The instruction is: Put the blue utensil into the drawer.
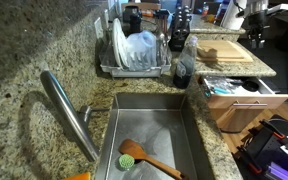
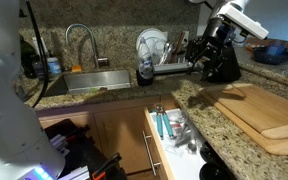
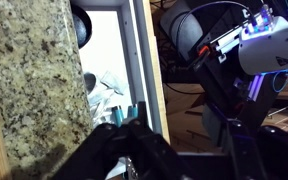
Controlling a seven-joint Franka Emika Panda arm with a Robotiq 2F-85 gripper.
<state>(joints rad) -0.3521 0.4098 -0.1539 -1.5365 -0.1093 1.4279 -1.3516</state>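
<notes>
Jaws of the black Robotiq gripper filled the bottom of the wrist view, pointing down over the light wood pull-out drawer with its pale white inside. They stood partly open, with a clear gap between their tips. Just beyond those tips showed a sliver of the small slim teal-blue utensil; from there it was unclear if it touched them. In an exterior view the utensil lay inside the drawer, toward the end nearest the speckled granite table. Its long axis seemed to run front to back, and the gripper hung well above it. So the utensil lay roughly straight below the jaws, and I judged the placing done or nearly so; the coming move was likely a clean lift away. Farther off sat pale wooden cutting boards, then the steel sink holding a brown wooden spoon and a round green scrubber.
</notes>
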